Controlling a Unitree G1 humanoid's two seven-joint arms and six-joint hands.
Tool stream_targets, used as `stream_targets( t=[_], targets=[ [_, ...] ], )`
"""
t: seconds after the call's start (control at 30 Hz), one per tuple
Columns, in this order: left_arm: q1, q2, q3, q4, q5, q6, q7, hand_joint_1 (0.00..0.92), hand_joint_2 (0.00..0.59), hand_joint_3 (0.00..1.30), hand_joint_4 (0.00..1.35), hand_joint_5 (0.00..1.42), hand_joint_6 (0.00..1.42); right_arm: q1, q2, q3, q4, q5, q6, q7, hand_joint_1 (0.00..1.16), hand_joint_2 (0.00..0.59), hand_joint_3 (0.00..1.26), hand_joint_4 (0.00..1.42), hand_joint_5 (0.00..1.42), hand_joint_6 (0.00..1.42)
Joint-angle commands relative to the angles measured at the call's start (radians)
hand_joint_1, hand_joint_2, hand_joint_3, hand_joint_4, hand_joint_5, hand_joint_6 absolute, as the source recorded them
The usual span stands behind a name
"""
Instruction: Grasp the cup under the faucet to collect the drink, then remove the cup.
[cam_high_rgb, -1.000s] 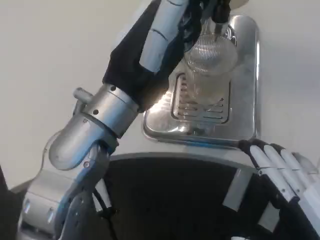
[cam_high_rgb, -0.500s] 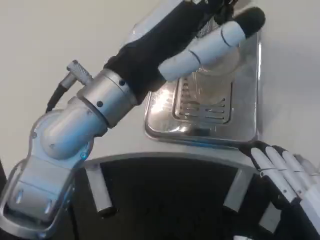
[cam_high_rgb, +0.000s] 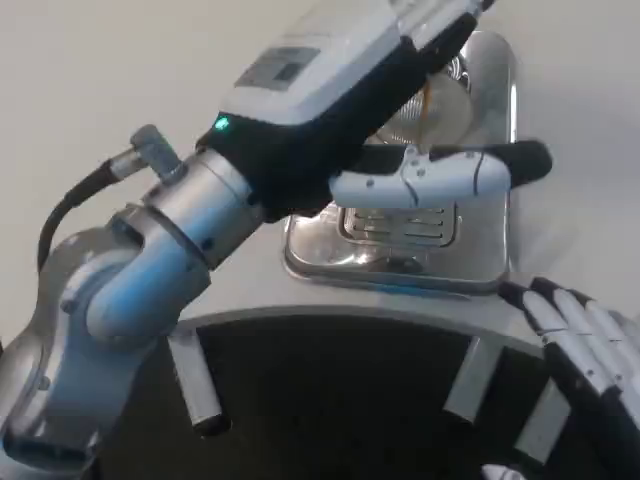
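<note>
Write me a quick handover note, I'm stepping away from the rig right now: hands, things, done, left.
Left robot hand: open above the clear cup on the metal drip tray, one finger stretched across the front.
Right robot hand: idle at the lower right, holding nothing.
A thin amber stream shows at the cup, so filling seems under way; the level cannot be read.
Left: finish collecting, then lift the cup away from the tray.

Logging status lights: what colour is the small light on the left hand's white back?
Green light, clearest in the head view.
</note>
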Motion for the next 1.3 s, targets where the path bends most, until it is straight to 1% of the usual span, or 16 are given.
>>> stream_targets(
  t=[0.03, 0.17, 0.2, 0.23, 0.27, 0.3, 0.33, 0.37, 0.4, 0.47, 0.57, 0.7, 0.87, 1.07, 1.17, 1.3],
  targets=[
    [0.045, 0.015, -0.015, 0.013, 0.052, -0.058, -0.012, 0.000, 0.169, 0.00, 0.00, 0.00, 0.00, -0.009, 0.022, 0.007, -0.015, 0.018, 0.031, -0.015, 0.72, 0.422, 0.07, 0.00, 0.00, 0.00],
    [0.061, 0.011, -0.016, 0.017, 0.092, -0.088, -0.004, 0.000, 0.171, 0.00, 0.00, 0.00, 0.00, -0.033, 0.065, 0.019, -0.015, 0.027, 0.068, -0.019, 0.86, 0.338, 0.05, 0.00, 0.00, 0.00],
    [0.061, 0.007, -0.014, 0.019, 0.096, -0.090, -0.004, 0.000, 0.172, 0.00, 0.00, 0.00, 0.00, -0.037, 0.081, 0.026, -0.015, 0.031, 0.083, -0.023, 0.89, 0.327, 0.04, 0.00, 0.00, 0.00],
    [0.061, 0.004, -0.013, 0.022, 0.098, -0.092, -0.003, 0.000, 0.173, 0.00, 0.00, 0.00, 0.00, -0.041, 0.097, 0.033, -0.015, 0.036, 0.101, -0.027, 0.93, 0.304, 0.04, 0.00, 0.00, 0.00],
    [0.061, 0.002, -0.011, 0.024, 0.100, -0.094, -0.001, 0.000, 0.175, 0.00, 0.00, 0.00, 0.00, -0.047, 0.106, 0.039, -0.015, 0.039, 0.116, -0.030, 0.95, 0.291, 0.03, 0.00, 0.00, 0.00],
    [0.062, 0.000, -0.009, 0.028, 0.102, -0.098, 0.003, 0.000, 0.176, 0.00, 0.00, 0.00, 0.00, -0.050, 0.111, 0.043, -0.015, 0.041, 0.126, -0.032, 0.97, 0.281, 0.03, 0.00, 0.00, 0.00],
    [0.062, 0.000, -0.008, 0.031, 0.103, -0.102, 0.006, 0.000, 0.178, 0.00, 0.00, 0.00, 0.00, -0.057, 0.116, 0.053, -0.015, 0.039, 0.138, -0.034, 0.98, 0.279, 0.03, 0.00, 0.00, 0.01],
    [0.062, 0.000, -0.008, 0.033, 0.105, -0.105, 0.009, 0.000, 0.179, 0.00, 0.00, 0.00, 0.00, -0.064, 0.122, 0.065, -0.015, 0.036, 0.152, -0.037, 1.00, 0.260, 0.03, 0.00, 0.00, 0.01],
    [0.062, 0.000, -0.007, 0.034, 0.107, -0.106, 0.009, 0.000, 0.179, 0.00, 0.00, 0.00, 0.00, -0.069, 0.124, 0.075, -0.015, 0.034, 0.163, -0.040, 1.00, 0.256, 0.02, 0.00, 0.00, 0.01],
    [0.063, 0.000, -0.007, 0.036, 0.113, -0.108, 0.010, 0.000, 0.181, 0.00, 0.00, 0.00, 0.00, -0.080, 0.126, 0.098, -0.015, 0.026, 0.190, -0.050, 1.05, 0.224, 0.02, 0.00, 0.00, 0.03],
    [0.065, 0.000, -0.007, 0.038, 0.121, -0.111, 0.009, 0.000, 0.182, 0.00, 0.00, 0.00, 0.00, -0.105, 0.126, 0.122, -0.009, 0.018, 0.235, -0.065, 1.08, 0.212, 0.02, 0.00, 0.00, 0.04],
    [0.066, 0.001, -0.008, 0.039, 0.128, -0.112, 0.007, 0.000, 0.183, 0.00, 0.00, 0.00, 0.00, -0.161, 0.121, 0.129, 0.018, 0.015, 0.294, -0.091, 1.10, 0.187, 0.01, 0.00, 0.00, 0.05],
    [0.067, -0.001, -0.008, 0.039, 0.134, -0.115, 0.007, 0.000, 0.184, 0.00, 0.00, 0.00, 0.00, -0.223, 0.115, 0.138, 0.049, 0.014, 0.361, -0.123, 1.11, 0.174, 0.01, 0.00, 0.00, 0.06],
    [0.064, 0.001, -0.005, 0.043, 0.139, -0.116, 0.008, 0.000, 0.184, 0.00, 0.00, 0.00, 0.00, -0.288, 0.115, 0.160, 0.084, 0.013, 0.429, -0.153, 1.12, 0.158, 0.00, 0.00, 0.00, 0.06],
    [0.061, 0.001, -0.004, 0.047, 0.141, -0.118, 0.007, 0.000, 0.184, 0.00, 0.00, 0.00, 0.00, -0.317, 0.107, 0.168, 0.099, 0.019, 0.458, -0.161, 1.12, 0.145, 0.00, 0.00, 0.00, 0.07],
    [0.061, 0.000, 0.002, 0.057, 0.141, -0.124, 0.009, 0.000, 0.184, 0.00, 0.00, 0.00, 0.00, -0.354, 0.099, 0.179, 0.120, 0.031, 0.493, -0.174, 1.12, 0.141, 0.00, 0.00, 0.00, 0.08]
  ],
)
